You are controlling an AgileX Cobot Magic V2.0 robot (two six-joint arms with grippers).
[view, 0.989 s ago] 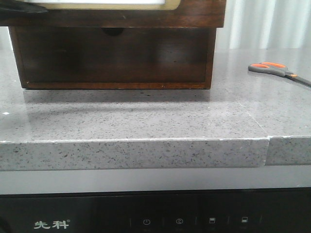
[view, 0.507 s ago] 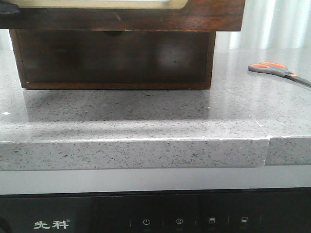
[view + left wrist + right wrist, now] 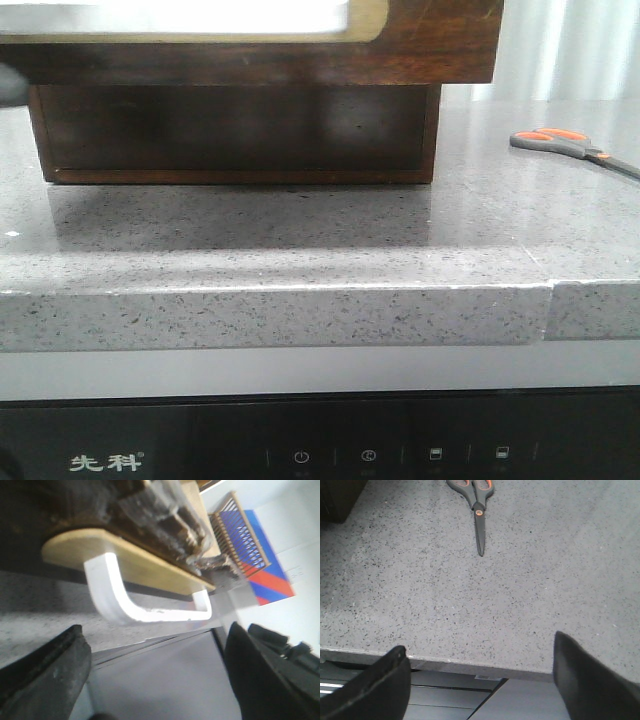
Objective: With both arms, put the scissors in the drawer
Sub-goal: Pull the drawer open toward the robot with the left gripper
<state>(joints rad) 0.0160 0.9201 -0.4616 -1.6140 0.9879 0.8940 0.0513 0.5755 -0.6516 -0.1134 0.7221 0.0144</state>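
left gripper [image 3: 155,675] fingers [image 3: 42,672] spread wide, nothing between them; white u-shaped handle [image 3: 140,607] just beyond the tips, fixed to a pale rounded panel. right gripper [image 3: 480,677] fingers [image 3: 370,690] also spread, empty, over the counter edge. drawer [image 3: 420,45], dark glossy wood with gold-framed white panel, now sits lower than 0.5 s ago, hiding the notch below. scissors [image 3: 476,507] lie flat on speckled grey stone counter [image 3: 300,240], well beyond the right fingertips, unmoved.

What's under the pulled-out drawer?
Under the drawer sits the plain lower drawer front, with bare grey countertop before it. No scissors there; they lie off to the right. The drawer's inside is hidden.
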